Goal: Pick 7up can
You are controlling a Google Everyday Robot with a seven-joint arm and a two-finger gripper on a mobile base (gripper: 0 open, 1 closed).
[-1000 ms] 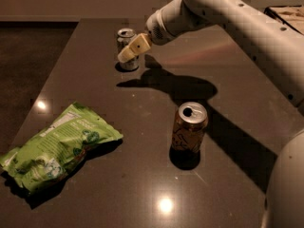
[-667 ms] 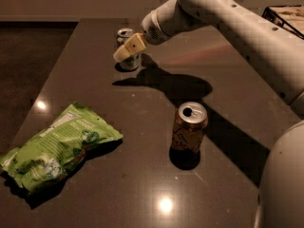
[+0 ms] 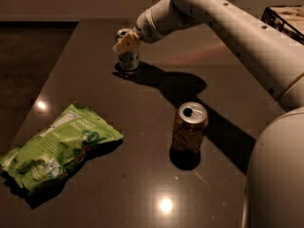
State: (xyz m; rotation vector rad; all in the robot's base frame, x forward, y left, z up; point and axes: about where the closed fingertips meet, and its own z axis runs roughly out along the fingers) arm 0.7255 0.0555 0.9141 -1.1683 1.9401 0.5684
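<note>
The 7up can (image 3: 129, 61) stands upright near the far end of the table (image 3: 95, 94), a little left of the middle. Its silver top peeks out behind the gripper (image 3: 125, 43). The gripper is right at the top part of the can and hides some of it. It may be touching the can or just beside it; I cannot tell which. I also cannot tell how far open the gripper is, or if it has hold of the can. The arm (image 3: 223, 18) reaches in from the right and comes down at a slant. The step in hand looks like getting a good hold on the can. To do it well, I think the gripper should have the round side of the can right in its middle. It should go low enough to hold the body of the can, not just the rim. It should squeeze softly, since a thin can may dent or slip out. A bump from the side could tip the can or push it toward the far edge, so the move should be slow and straight. After that, the lift should go straight up, so the can does not drag on the table. The orange can (image 3: 189, 133) stands well apart, nearer the camera. The green bag (image 3: 57, 148) lies far off to the left, so neither one is in the way.
</note>
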